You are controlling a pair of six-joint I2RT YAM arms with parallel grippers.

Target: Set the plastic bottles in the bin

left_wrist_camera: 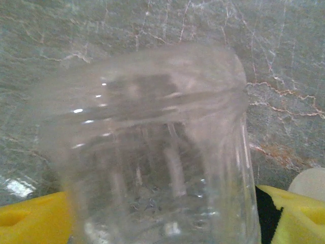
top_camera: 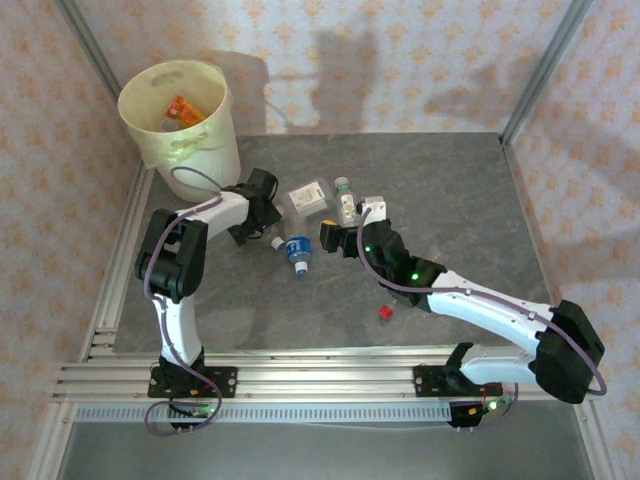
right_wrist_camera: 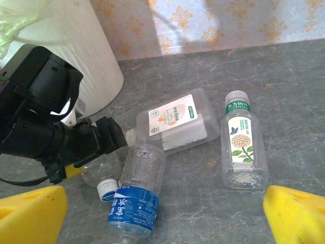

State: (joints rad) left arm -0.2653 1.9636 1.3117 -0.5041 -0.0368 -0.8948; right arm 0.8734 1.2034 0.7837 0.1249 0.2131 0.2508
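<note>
**Left arm straddles a clear bottle, bin close behind it**

The left gripper (top_camera: 262, 222) reaches out low over the table (top_camera: 450, 200). A clear bottle (left_wrist_camera: 152, 152) lies between its yellow pads (left_wrist_camera: 30, 223), with its long axis running along the fingers' reach. The pads stand wide on either side of it, and I cannot tell whether they actually press the plastic. The right wrist view shows this bottle on its side on the table, its white cap pointing toward the right arm.

The next move turns on the bin (top_camera: 190, 140). It stands at the far left corner, near the left gripper and off to its far left, well apart from the right arm. So I judge the left arm is the one to carry, and the bottle needs lifting clear of the rim. An orange-labelled bottle (top_camera: 185, 108) is already inside.

The right gripper (top_camera: 333, 238) hangs spread and empty. Just ahead of it lie a blue-labelled bottle (right_wrist_camera: 137, 198), a white-labelled bottle (right_wrist_camera: 175, 122) and a green-capped bottle (right_wrist_camera: 242, 147), all on their sides. The blue one is nearest, just beside the clear bottle.
</note>
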